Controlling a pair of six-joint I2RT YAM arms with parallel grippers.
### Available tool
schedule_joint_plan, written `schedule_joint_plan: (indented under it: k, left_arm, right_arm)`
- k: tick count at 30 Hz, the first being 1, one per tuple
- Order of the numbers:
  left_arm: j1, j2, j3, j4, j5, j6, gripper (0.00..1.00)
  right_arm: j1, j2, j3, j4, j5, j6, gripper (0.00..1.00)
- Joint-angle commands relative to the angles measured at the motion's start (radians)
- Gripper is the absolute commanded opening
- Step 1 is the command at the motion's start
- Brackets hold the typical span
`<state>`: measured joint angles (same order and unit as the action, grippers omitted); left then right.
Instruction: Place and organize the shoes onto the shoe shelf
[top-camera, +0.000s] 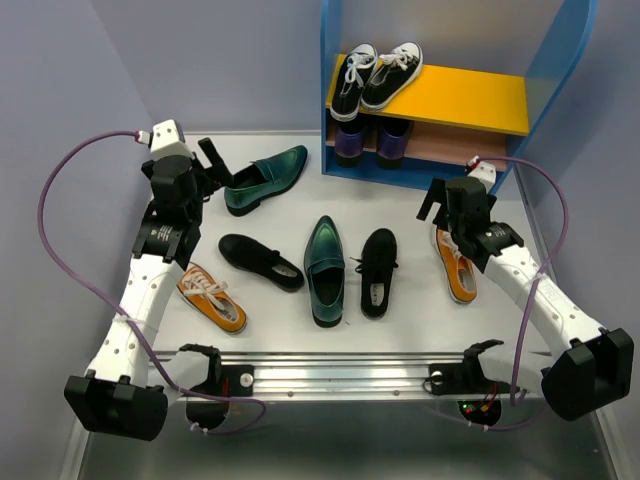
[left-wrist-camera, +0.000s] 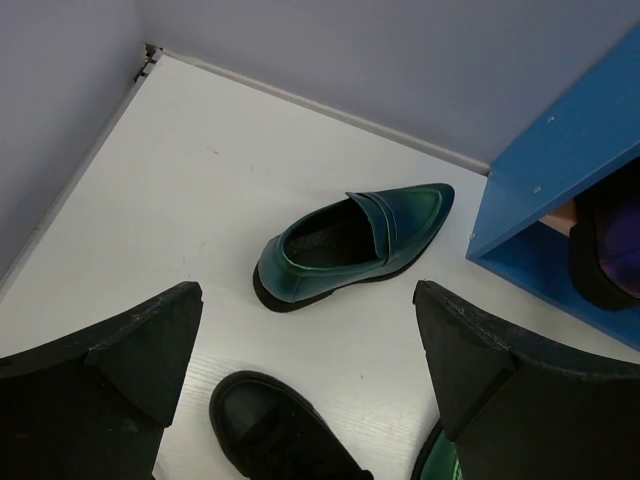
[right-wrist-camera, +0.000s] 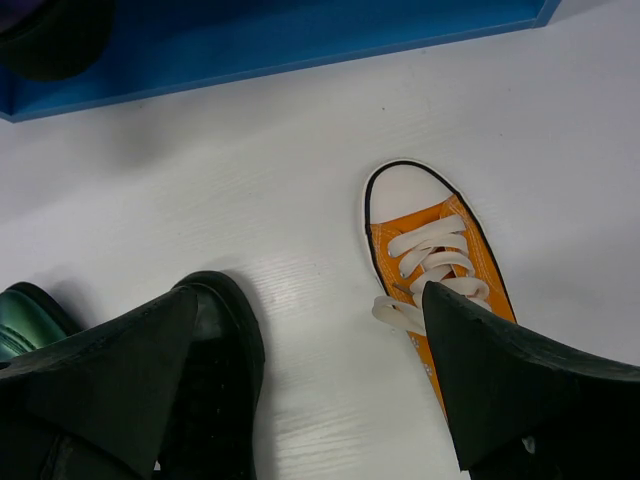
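A white counter (top-camera: 400, 205) between lilac walls (top-camera: 60, 80) carries the shoe shelf (top-camera: 470, 98) at upper right. Six shoes lie loose below it: green loafers (top-camera: 265, 178), black shoes (top-camera: 260, 261) and orange sneakers (top-camera: 458, 265). The left hand (top-camera: 218, 168) hovers wide open and empty beside the upper-left loafer. The right hand (top-camera: 435, 205) gapes empty above the right-side sneaker.

Both arms are stretching forward, angling slightly inward; the left pincer (top-camera: 213, 165) and the right pincer (top-camera: 432, 200) are hanging wide open, gripping nothing.
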<state>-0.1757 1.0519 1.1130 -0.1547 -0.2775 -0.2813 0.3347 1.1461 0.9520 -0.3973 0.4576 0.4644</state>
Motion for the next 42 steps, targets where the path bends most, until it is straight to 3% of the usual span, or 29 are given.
schedule_joint_plan:
  k: [1,13,21,25,31,42]
  left_arm:
    - [-0.002,0.003,0.019,0.021,0.017,0.011,0.99]
    - [-0.004,0.025,0.036,0.0,0.014,-0.047,0.99]
    - [-0.002,0.002,0.008,0.018,-0.014,-0.059,0.99]
    - [-0.002,0.054,0.053,-0.046,0.03,-0.053,0.99]
    - [-0.002,0.066,0.061,-0.043,0.05,-0.038,0.99]
    - [-0.002,0.069,0.042,-0.034,0.081,-0.033,0.99]
  right_arm:
    - [-0.002,-0.019,-0.001,0.011,0.032,-0.009,1.0]
    - [-0.002,-0.013,0.013,-0.055,0.01,-0.004,1.0]
    - [-0.002,-0.017,-0.002,-0.262,-0.026,0.178,1.0]
    - [-0.002,-0.016,-0.019,-0.362,0.009,0.272,1.0]
    - [-0.002,-0.04,-0.044,-0.461,0.044,0.374,0.94]
    - [-0.013,0.024,-0.064,-0.468,0.007,0.356,0.95]
